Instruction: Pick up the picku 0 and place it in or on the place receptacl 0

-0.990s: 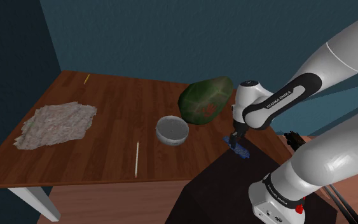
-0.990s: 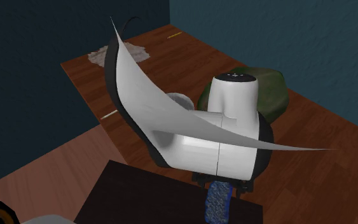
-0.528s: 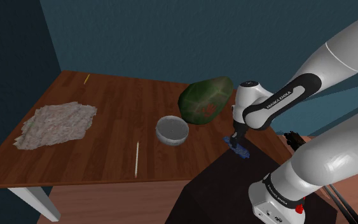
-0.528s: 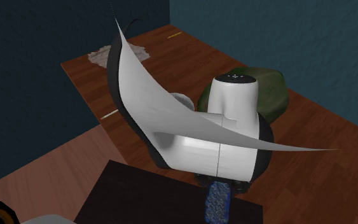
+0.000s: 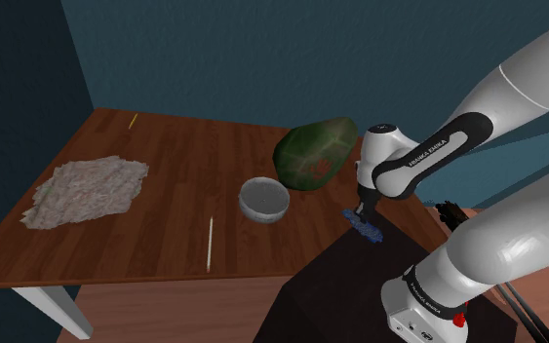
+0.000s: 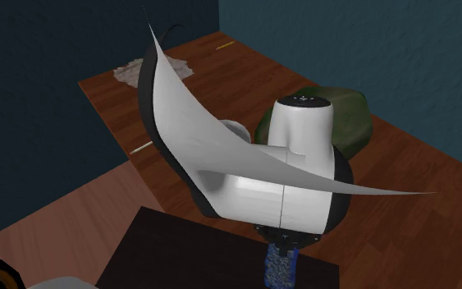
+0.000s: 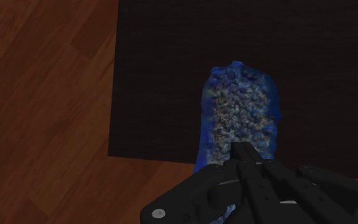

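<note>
The claw (image 5: 363, 212) hung low under the white arm's wrist, closed above a blue sponge (image 5: 365, 230) with a greyish, nubbly middle. From the wrist view, the black fingers were shut together over the sponge (image 7: 240, 114), and its long axis ran straight out from the claw (image 7: 242, 156) over the dark top of the stand (image 7: 311, 76). From the second exterior view the sponge (image 6: 280, 267) showed just below the claw (image 6: 282, 240), lying on the dark stand.

The bowl (image 5: 263, 198), pale grey and empty, stood on the counter (image 5: 165, 156) toward the shoulder view's left of the claw, near the counter's stand-side edge and well apart from the sponge. My guess was that the carry would have to run that way, up and over the counter's edge.

Just behind the bowl sat a dark green, mottled lump (image 5: 313, 153) with a reddish patch, close enough to crowd the approach. A thin pale stick (image 5: 210, 244) lay by the front edge, and a crumpled pale cloth (image 5: 89, 190) lay toward the far-left corner. Wooden floor (image 7: 44, 95) showed around the stand, with dark blue-green walls (image 5: 262, 49) behind.
</note>
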